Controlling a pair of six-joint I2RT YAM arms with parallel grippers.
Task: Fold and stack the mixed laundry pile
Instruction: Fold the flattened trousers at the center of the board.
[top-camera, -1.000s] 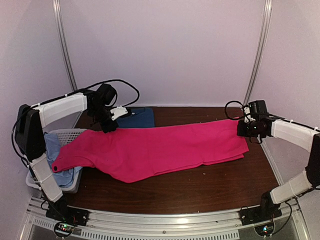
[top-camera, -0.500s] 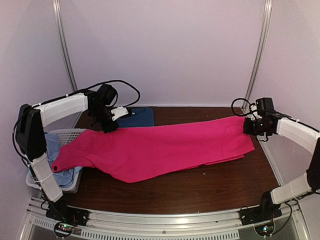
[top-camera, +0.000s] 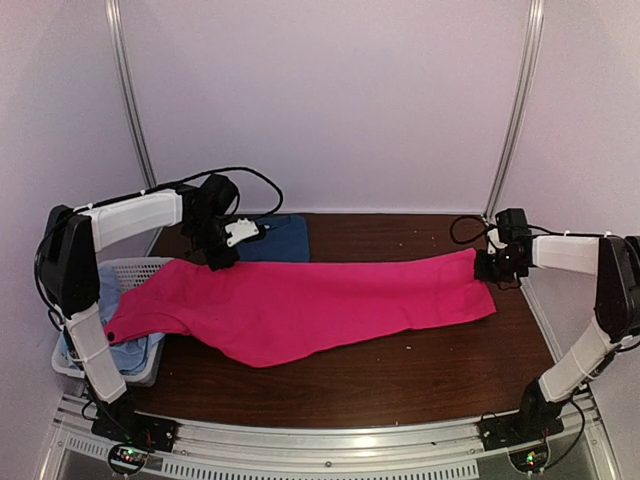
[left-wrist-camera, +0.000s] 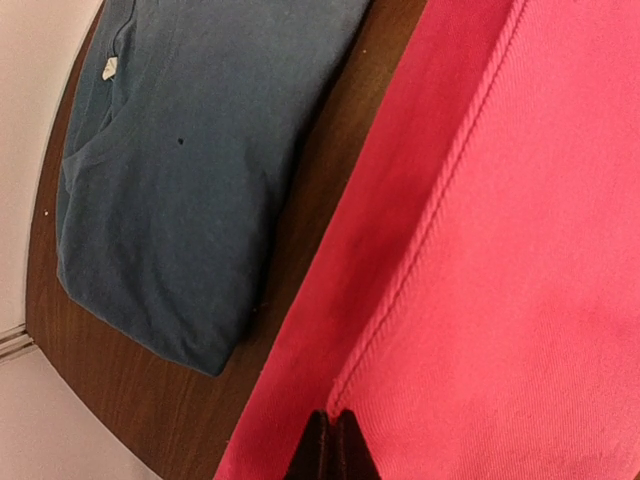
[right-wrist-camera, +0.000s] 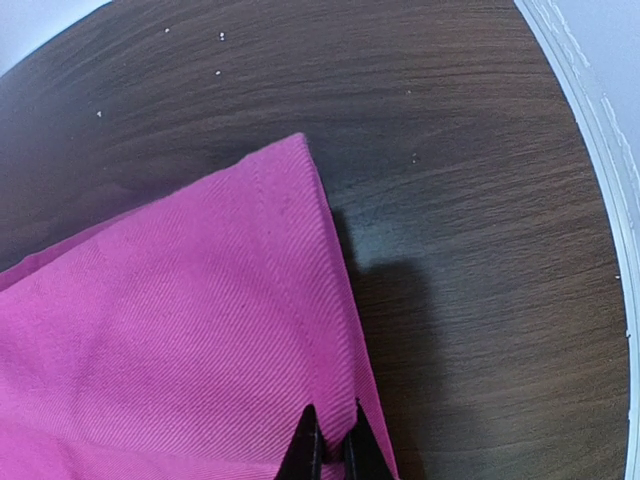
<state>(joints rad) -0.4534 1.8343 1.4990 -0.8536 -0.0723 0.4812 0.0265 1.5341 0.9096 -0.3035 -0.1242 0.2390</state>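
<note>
The bright magenta-pink shirt (top-camera: 320, 305) lies stretched across the brown table (top-camera: 420, 375) from left to right. At its far left corner my left gripper (top-camera: 222, 260) is shut on the hem (left-wrist-camera: 420, 260); its dark fingertips (left-wrist-camera: 318, 450) pinch the seam. My right gripper (top-camera: 486, 268) is shut on the shirt's far right corner (right-wrist-camera: 300, 330), low over the table. A folded dark blue T-shirt (top-camera: 275, 237) lies flat at the back left, also shown in the left wrist view (left-wrist-camera: 190, 170). A pale light-blue cloth (top-camera: 115, 320) sits in the basket.
A white slotted plastic basket (top-camera: 135, 272) stands at the table's left edge, with the pink shirt's left end draped over it. White walls and metal posts (top-camera: 515, 110) close the back. The table's straight right edge (right-wrist-camera: 590, 150) is near my right gripper.
My right gripper has drawn the shirt's right corner outward, then lowered it toward the table, letting the upper edge sag slightly. The left gripper has barely shifted, still holding its corner.
</note>
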